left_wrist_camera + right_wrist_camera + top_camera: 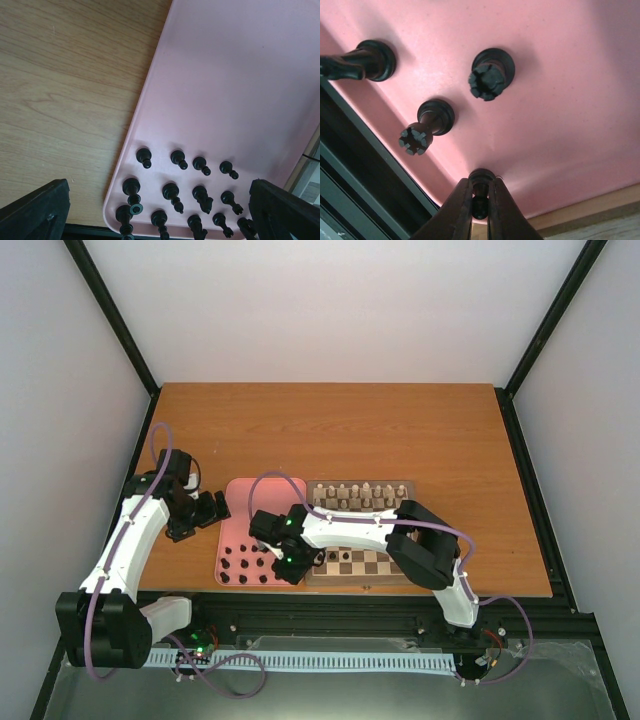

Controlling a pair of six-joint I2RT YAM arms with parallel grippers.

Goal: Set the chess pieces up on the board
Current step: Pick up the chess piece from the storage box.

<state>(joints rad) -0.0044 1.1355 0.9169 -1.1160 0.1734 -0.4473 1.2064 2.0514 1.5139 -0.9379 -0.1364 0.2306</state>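
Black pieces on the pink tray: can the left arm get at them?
Probably yes. The left hand hangs open at the pink tray's edge, and nothing stands between it and the nearer black pieces.

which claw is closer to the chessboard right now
Right. The right claw pinches a dark piece over the pink tray, right beside the chessboard; the left claw hangs open at the tray's opposite edge.
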